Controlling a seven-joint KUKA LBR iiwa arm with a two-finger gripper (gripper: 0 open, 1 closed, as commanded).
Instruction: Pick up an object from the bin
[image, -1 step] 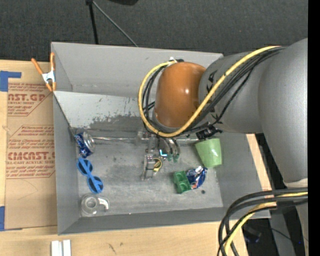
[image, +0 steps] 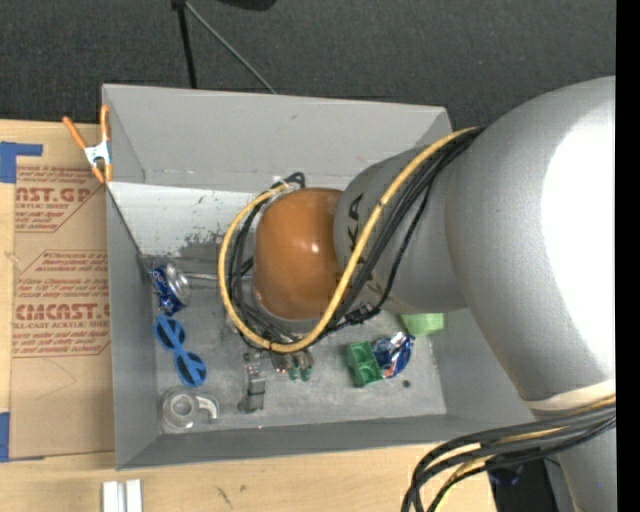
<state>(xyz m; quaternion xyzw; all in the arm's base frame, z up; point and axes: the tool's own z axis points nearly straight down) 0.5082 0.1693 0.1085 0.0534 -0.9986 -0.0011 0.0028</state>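
Camera view, looking down: the arm enters from the view's right, and its orange cover sits above the middle of the bin. The gripper is low over the floor near the front wall. Whether the gripper is released, clenched or grasping something cannot be told, because the cover and cables hide most of it; no thing is seen held. The small green bits just beside the gripper toward the view's right are fittings on it. A clear ring lies near it in the front corner on the view's left, and a blue double-loop piece lies behind that ring. A green block and a blue and white wrapper lie touching, further toward the view's right. The step in hand is judged to be an approach to grasp a thing, but which thing is meant cannot be told. Procedure: centre the gripper on one thing that lies apart from the others, and keep clear of the sloped front wall. Close only when that thing is enclosed, then lift vertically and confirm the hold before withdrawing
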